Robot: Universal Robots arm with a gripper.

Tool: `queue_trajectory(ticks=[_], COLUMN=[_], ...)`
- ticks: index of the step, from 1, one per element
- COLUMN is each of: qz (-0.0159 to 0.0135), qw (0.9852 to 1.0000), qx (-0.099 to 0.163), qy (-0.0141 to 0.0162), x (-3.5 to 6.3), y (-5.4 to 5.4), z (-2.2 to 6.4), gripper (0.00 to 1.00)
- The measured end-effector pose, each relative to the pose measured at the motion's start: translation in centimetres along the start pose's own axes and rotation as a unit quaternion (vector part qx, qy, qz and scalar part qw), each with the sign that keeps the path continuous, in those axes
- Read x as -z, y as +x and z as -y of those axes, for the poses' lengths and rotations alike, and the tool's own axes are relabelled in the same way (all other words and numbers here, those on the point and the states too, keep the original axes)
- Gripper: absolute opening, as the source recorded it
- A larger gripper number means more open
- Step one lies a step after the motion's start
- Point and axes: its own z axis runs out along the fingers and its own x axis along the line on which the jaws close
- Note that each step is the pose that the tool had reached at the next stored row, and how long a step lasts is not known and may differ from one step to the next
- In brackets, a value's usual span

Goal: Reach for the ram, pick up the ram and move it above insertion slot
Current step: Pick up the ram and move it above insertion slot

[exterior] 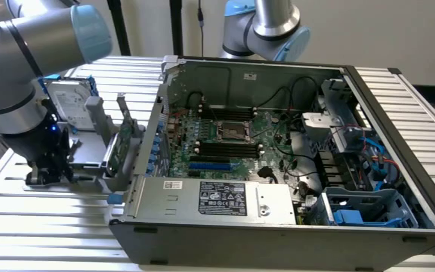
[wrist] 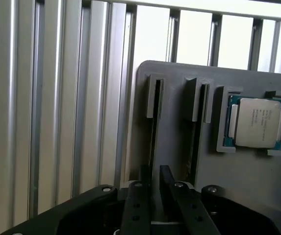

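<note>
ram, seen edge-on as a thin dark strip (wrist: 153,142), stood in one slot of a grey holder (wrist: 174,127) straight ahead of the jaws, its near end running into the slim gap between them. the jaws were set narrow; whether they pressed on the strip could not be told. a second slot (wrist: 197,132) lay alongside, a little further from the jaws, and beyond it a silver processor chip (wrist: 256,122) sat flat in a square recess of the same holder. the holder rested on a slatted metal surface (wrist: 57,127). in the exterior view, the robot arm (exterior: 17,96) bent down over the holder, jaws low and close to the surface. just past the jaws a hard drive (exterior: 70,105) and a green expansion card (exterior: 119,148) stood upright. beyond those sat an open computer case (exterior: 278,233), its motherboard (exterior: 225,136) exposed, well apart from the jaws. a second arm (exterior: 271,25) rose behind the case.
</note>
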Motion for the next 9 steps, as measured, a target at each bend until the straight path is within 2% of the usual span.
queue_trajectory(ticks=[2,9], qz=[0.0002,0.0006], qw=[1.0,1.0], qx=[0.0,0.0], qy=[-0.0018,-0.0078], x=[0.0,0.26], y=[0.0,0.0], z=[0.04,0.12], gripper=[0.14,0.14])
